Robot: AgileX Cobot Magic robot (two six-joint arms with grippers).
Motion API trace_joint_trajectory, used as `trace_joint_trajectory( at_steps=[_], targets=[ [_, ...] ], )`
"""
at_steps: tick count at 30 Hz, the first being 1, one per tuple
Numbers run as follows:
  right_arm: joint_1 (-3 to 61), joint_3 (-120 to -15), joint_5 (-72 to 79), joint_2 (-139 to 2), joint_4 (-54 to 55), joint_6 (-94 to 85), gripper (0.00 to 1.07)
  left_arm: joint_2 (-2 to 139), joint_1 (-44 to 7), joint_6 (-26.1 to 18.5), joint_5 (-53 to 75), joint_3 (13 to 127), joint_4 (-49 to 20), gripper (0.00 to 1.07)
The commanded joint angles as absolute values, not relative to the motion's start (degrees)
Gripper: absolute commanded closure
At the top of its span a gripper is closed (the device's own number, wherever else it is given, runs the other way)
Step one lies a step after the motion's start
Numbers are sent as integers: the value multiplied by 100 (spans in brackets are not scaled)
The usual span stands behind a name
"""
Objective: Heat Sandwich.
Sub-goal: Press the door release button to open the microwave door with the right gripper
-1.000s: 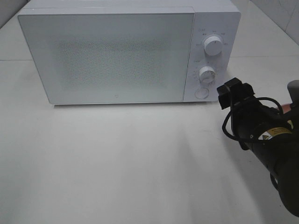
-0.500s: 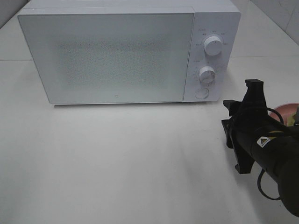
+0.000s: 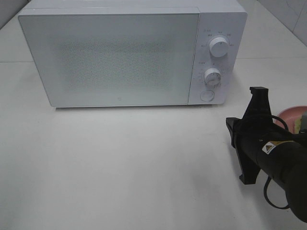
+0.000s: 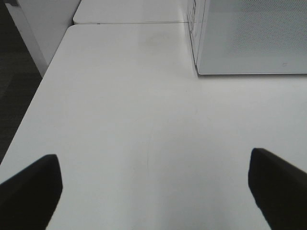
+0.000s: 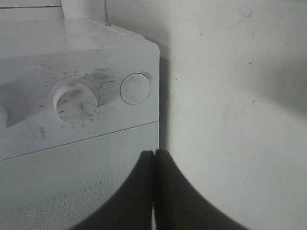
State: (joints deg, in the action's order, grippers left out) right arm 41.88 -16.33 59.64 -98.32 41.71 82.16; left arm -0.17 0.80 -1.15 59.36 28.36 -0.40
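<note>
The white microwave [image 3: 120, 52] stood across the upper part of the overhead frame with its door shut. Two dials [image 3: 218, 47] sat one above the other on its right panel, with a round button [image 3: 206, 95] below them. The white counter [image 3: 120, 167] stretched out in front of it.

At the lower right of that frame the black right arm [image 3: 278, 158] hung over the counter, just in front of the microwave's right corner. The right pincer [image 5: 154, 158] had its two dark fingers pressed flat together with nothing between them, pointing at the panel near the button.

The left pincer [image 4: 153, 163] hovered over bare counter by the microwave's other end, fingers spread wide and holding nothing.

The sandwich [image 3: 302, 123] lay on a pink plate [image 3: 289, 113] at the far right edge of the overhead frame, behind the right arm. Only a pale sliver of it showed.
</note>
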Motion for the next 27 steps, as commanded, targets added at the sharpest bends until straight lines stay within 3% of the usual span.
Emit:
trace_joint_trajectory(
  at_steps=[1,12,27],
  targets=[
    [4005,-1759,5758,-9826,3879,8084,106,-172,97,-103,5896,2825,-74,3],
    [3197,-2315,5449,-10176,2922,7981,107,-172,97,-103,5896,2825,-74,3],
    [3025,-3380,5403,-11155,2573,8113,107,-172,97,-103,5896,2825,-74,3]
  ],
)
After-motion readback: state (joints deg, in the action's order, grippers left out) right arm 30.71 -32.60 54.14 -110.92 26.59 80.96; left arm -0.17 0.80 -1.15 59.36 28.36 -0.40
